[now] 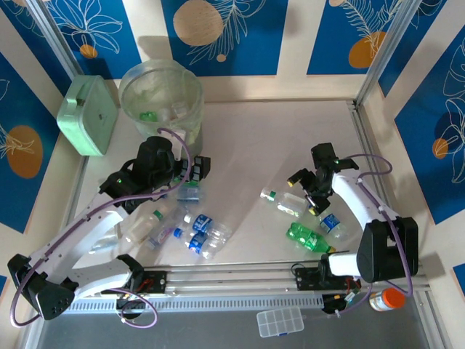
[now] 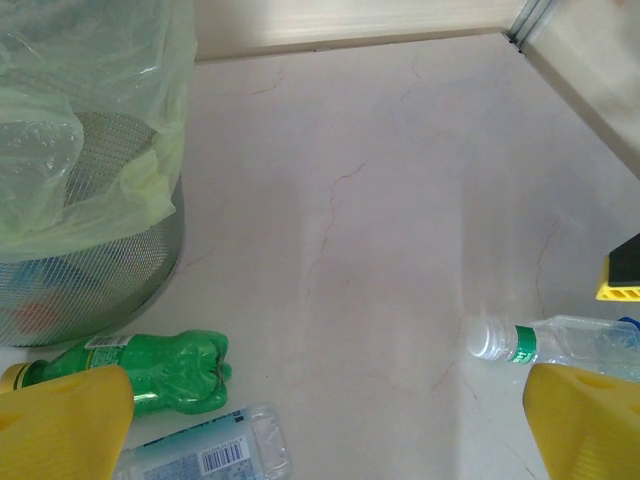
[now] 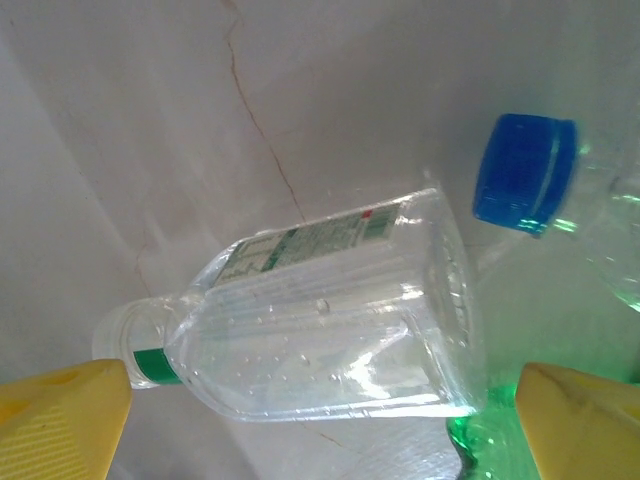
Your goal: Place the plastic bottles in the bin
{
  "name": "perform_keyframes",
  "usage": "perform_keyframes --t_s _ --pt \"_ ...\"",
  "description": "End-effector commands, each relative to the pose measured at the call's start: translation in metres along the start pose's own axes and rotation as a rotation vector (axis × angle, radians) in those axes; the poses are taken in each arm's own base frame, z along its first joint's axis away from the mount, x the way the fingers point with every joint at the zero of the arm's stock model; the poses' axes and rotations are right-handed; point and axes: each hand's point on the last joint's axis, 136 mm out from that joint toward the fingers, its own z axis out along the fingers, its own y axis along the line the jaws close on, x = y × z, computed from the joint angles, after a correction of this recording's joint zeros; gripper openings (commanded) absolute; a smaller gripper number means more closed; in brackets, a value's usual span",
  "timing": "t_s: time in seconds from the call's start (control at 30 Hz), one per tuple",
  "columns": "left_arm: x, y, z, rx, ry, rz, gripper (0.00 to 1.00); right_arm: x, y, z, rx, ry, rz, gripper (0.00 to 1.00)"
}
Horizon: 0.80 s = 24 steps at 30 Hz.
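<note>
Blue-and-cream leaf-patterned walls close in a pale marbled table (image 1: 247, 138). At far left a mint green box (image 1: 87, 116) sits by the wall. Just beside it, at the back left of the table, stands the bin (image 1: 125, 102), its bag liner folded over the rim. The left fingers (image 2: 60, 425) are spread wide and pinch nothing. They hang above bare table between a green bottle (image 2: 160, 370) lying near the bin's foot and a white-capped clear bottle (image 2: 560, 345). Near the front rail by the left arm, a loose cluster of plastic bottles (image 1: 196, 236) lies sideways, several with blue labels. Right of centre, the right fingers (image 3: 60, 425) are also spread wide, with a clear bottle with a green neck band (image 3: 330, 330) lying on its side between them, ungripped. A blue cap (image 3: 525, 170) shows just beyond it. At the front right corner stands an orange-capped jar (image 1: 385, 298)
</note>
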Motion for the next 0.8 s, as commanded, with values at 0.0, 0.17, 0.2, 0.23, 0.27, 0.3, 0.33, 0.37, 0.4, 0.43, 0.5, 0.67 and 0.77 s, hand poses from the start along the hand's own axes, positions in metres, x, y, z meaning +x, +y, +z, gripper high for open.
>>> perform_keyframes --t_s 0.0,0.17,0.2,0.23,0.27,0.3,0.33,0.37,0.4,0.43,0.5,0.67,0.77 --pt "-0.001 -0.005 0.000 0.024 -0.009 0.025 0.99 0.005 0.005 0.010 -0.028 0.053 -0.009 0.99" --pt "0.000 -0.005 0.000 0.025 -0.007 0.025 0.99 0.008 0.026 0.019 -0.079 0.111 -0.028 0.99" --pt "0.000 -0.005 0.000 0.025 -0.007 0.025 0.99 0.010 0.031 0.020 -0.094 0.122 -0.041 0.99" --pt "0.000 -0.005 0.000 0.025 -0.007 0.025 0.99 0.014 0.039 0.020 -0.113 0.137 -0.062 0.99" --pt "0.000 -0.005 0.000 0.026 -0.007 0.025 1.00 0.017 0.044 0.021 -0.117 0.142 -0.082 0.99" --pt "0.001 -0.005 0.001 0.026 -0.005 0.027 0.99 0.020 0.048 0.022 -0.116 0.147 -0.101 0.99" --pt "0.001 -0.005 0.001 0.025 -0.005 0.026 0.99 0.024 0.054 0.023 -0.120 0.153 -0.129 0.99" --pt "0.001 -0.005 0.001 0.025 -0.005 0.027 0.99 0.028 0.061 0.024 -0.129 0.162 -0.159 0.99" --pt "0.001 -0.005 0.001 0.025 -0.006 0.027 0.99 0.032 0.067 0.025 -0.133 0.172 -0.184 0.99" --pt "0.000 -0.005 0.000 0.024 -0.008 0.028 0.99 0.037 0.071 0.027 -0.130 0.184 -0.206 0.99" --pt "0.000 -0.005 0.000 0.023 -0.006 0.030 0.99 0.045 0.082 0.027 -0.148 0.201 -0.253 0.99" --pt "0.002 -0.006 0.000 0.030 0.001 0.029 0.99 0.069 0.103 0.024 -0.214 0.227 -0.371 0.99" --pt "0.001 -0.007 0.001 0.036 0.002 0.030 0.99 0.077 0.106 0.022 -0.200 0.224 -0.442 0.99"
